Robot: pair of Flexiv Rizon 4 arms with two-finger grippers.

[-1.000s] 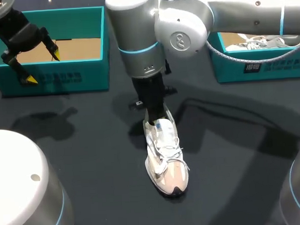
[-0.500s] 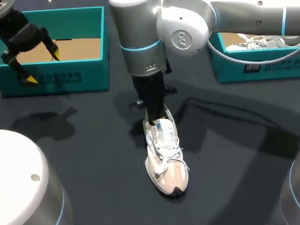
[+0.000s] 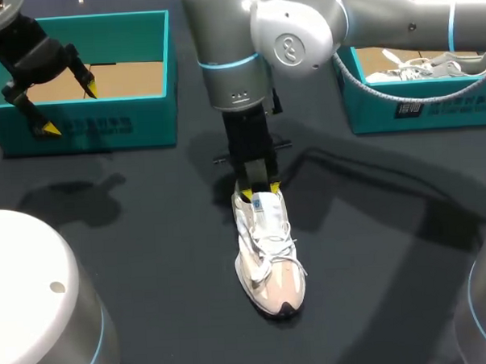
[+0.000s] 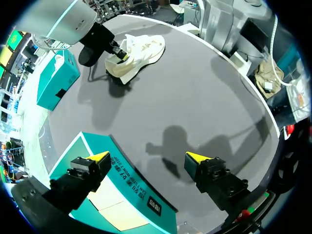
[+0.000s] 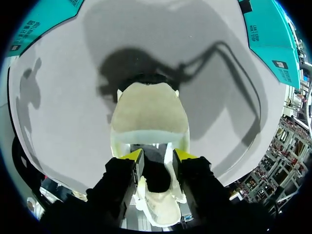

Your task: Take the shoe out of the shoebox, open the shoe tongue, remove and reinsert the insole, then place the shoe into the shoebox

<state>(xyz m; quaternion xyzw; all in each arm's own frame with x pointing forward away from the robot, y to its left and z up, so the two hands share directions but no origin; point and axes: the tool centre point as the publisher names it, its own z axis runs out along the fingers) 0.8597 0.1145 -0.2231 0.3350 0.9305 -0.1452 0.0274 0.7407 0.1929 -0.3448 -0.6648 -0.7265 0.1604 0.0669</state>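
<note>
The shoe point(image 3: 268, 253) is laid lengthwise toward the robot, heel just under the right gripper point(image 3: 259, 191), which is held narrowly open with nothing clamped. The wide-open left gripper point(image 3: 69, 108) is seen well apart.

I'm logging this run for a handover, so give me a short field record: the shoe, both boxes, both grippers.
shoe: out of its box, upright on the table, heel toward the boxes
left shoebox: no shoe inside, cardboard floor showing
right shoebox: holds a second shoe
left gripper: open, holding nothing, over the left shoebox's front wall
right gripper: at the shoe's heel opening; grip not clear
</note>
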